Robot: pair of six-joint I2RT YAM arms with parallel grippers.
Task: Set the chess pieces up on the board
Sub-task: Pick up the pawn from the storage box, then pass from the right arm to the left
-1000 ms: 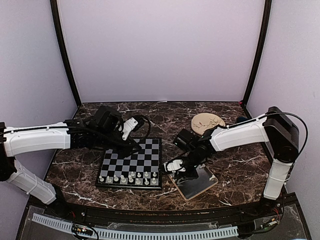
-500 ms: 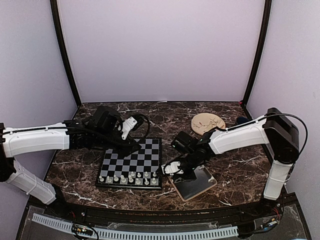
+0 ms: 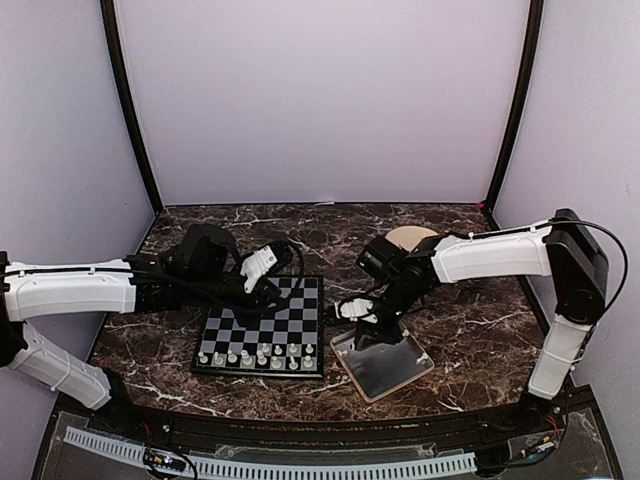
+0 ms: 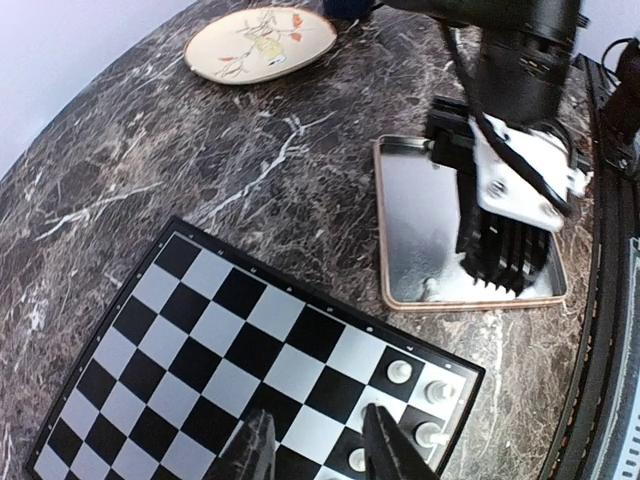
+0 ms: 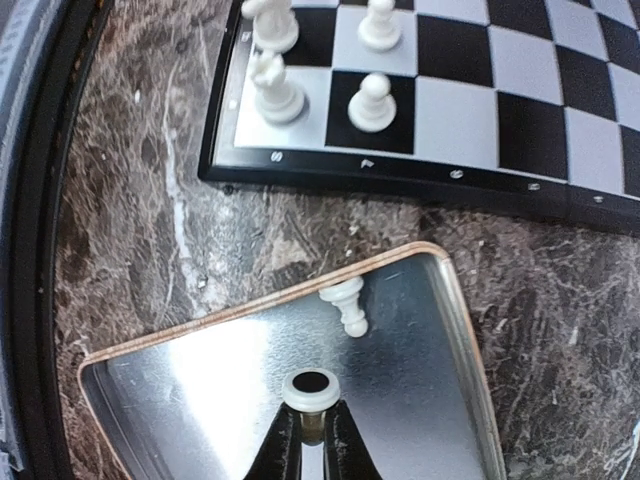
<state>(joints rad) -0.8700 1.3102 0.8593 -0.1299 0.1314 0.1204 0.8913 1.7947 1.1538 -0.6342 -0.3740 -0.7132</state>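
The black and light-grey board lies left of centre, with several white chess pieces standing on its two near rows. My right gripper is shut on a white chess piece, held base outward just above the metal tray. Another piece lies on its side in the tray by the rim. In the top view the right gripper hangs over the tray's far-left corner. My left gripper is open and holds nothing, hovering over the board near its standing pieces.
The square metal tray sits right of the board, close to the table's near edge. A round beige plate lies farther back and is partly hidden by the right arm in the top view. Pale walls enclose the marble table.
The right gripper's jaws closed on a piece in the tray and rose a little, toward the tray's far corner. The left arm shifted slightly over the board.
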